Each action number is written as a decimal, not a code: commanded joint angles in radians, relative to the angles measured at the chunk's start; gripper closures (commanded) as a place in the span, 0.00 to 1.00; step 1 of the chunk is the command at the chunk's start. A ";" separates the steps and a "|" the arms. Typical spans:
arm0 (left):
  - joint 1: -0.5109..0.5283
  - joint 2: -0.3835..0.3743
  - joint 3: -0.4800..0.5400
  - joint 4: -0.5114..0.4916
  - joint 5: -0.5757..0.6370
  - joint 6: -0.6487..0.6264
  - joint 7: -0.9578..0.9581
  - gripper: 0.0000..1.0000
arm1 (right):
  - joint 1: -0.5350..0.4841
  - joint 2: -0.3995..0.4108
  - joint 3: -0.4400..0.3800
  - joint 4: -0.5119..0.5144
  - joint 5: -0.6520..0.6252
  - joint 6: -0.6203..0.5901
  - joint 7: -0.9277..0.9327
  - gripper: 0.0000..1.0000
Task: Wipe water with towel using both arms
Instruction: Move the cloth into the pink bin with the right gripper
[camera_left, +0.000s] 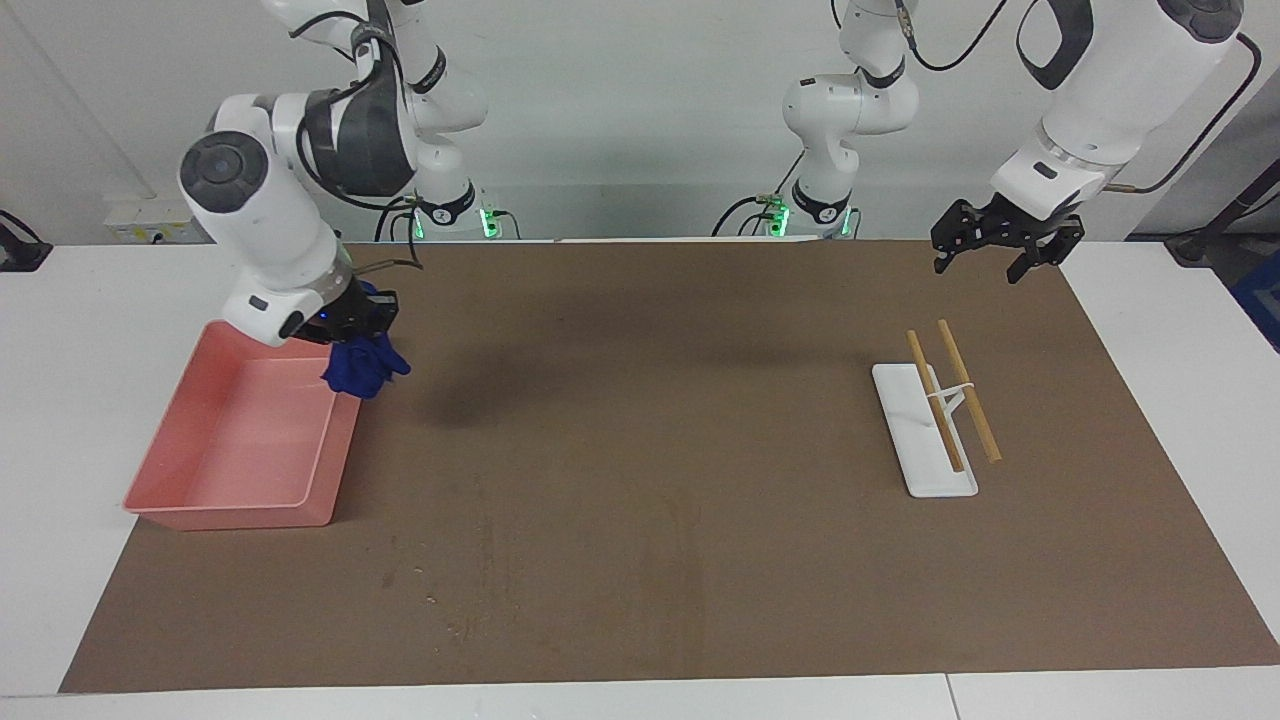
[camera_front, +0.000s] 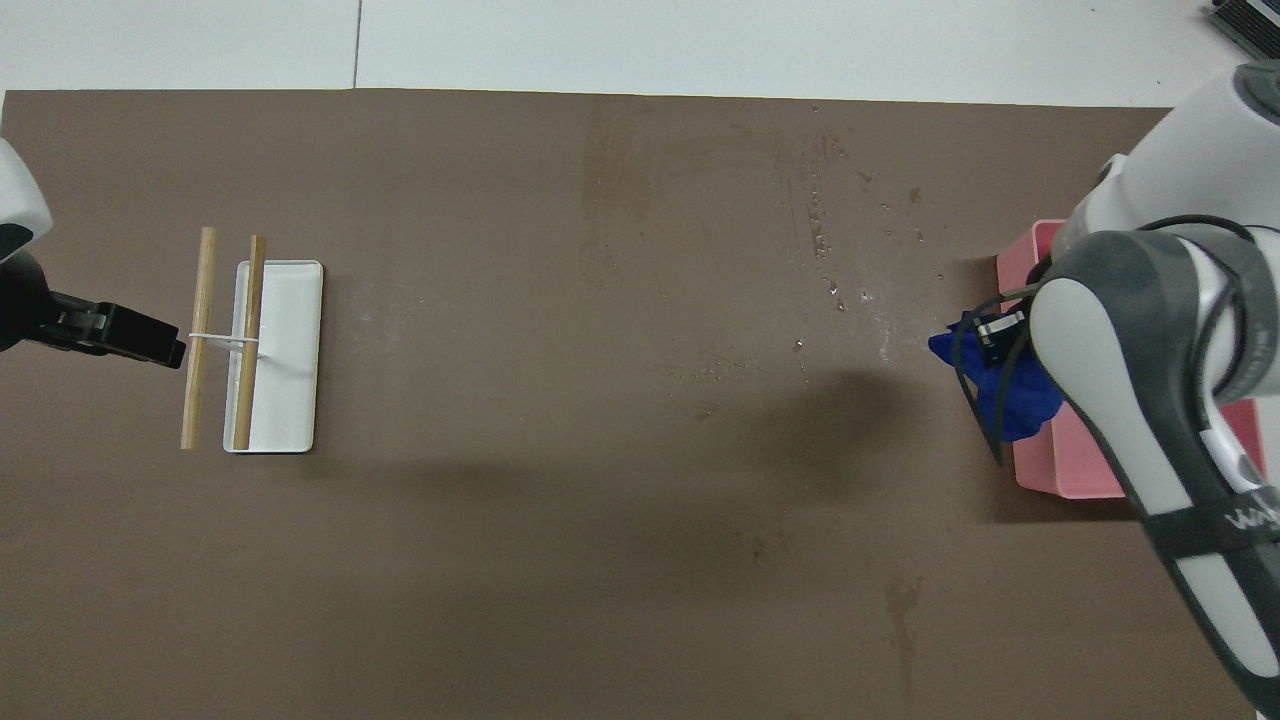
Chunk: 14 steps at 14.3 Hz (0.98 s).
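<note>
While the left arm waits, the right gripper (camera_left: 362, 318) hangs in the air over the edge of a pink tray (camera_left: 240, 500), about midway along the side facing the table's middle. Its fingers are pinched together on a bunched blue towel (camera_left: 362, 368), which dangles below them, clear of the brown mat (camera_left: 700, 560). The tray sits on the mat at the right arm's end of the table.

The water (camera_front: 822, 240) is a thin wet streak with small shiny droplets scattered around it, lying on the mat beside the tray, toward the table's middle and a little farther from the robots than the towel.

The left gripper (camera_left: 1000, 255) hovers above the mat at the left arm's end, its fingers spread and holding nothing. Under it, toward the table's middle, a white rectangular tray (camera_left: 925, 440) carries a small white stand with two wooden sticks (camera_left: 952, 395) laid across it.
</note>
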 joint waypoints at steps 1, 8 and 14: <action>-0.002 -0.011 0.002 -0.010 0.018 -0.009 0.004 0.00 | -0.104 -0.015 0.012 -0.009 -0.041 0.011 -0.162 1.00; -0.002 -0.011 0.002 -0.010 0.018 -0.009 0.004 0.00 | -0.239 -0.021 0.014 -0.204 -0.111 0.394 -0.339 1.00; -0.004 -0.011 0.002 -0.010 0.018 -0.009 0.004 0.00 | -0.253 -0.021 0.014 -0.263 -0.110 0.444 -0.338 0.25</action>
